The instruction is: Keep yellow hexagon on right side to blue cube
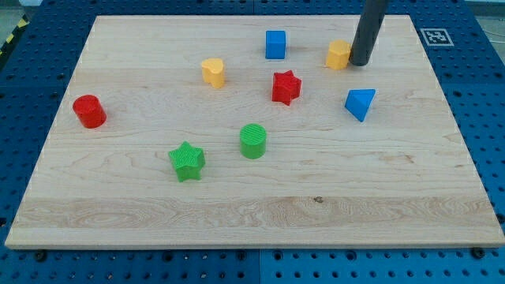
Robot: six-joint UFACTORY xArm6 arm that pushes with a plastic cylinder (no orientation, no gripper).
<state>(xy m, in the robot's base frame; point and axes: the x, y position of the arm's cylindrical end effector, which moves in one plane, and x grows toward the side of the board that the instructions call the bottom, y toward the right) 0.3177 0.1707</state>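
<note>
The blue cube (275, 44) sits near the view's top, a little right of centre. The orange-yellow hexagon (338, 55) lies to the cube's right, about two blocks' width of bare wood between them. My tip (360, 64) rests on the board right against the hexagon's right side; the dark rod rises from it out of the view's top. A second yellow block (213, 72), with a notched top like a heart, lies to the lower left of the cube.
A red star (286, 87) lies below the cube, a blue triangle (360, 103) below my tip. A green cylinder (253, 140) and green star (187, 161) sit in the middle. A red cylinder (89, 111) is at the left. The wooden board (252, 213) rests on a blue perforated table.
</note>
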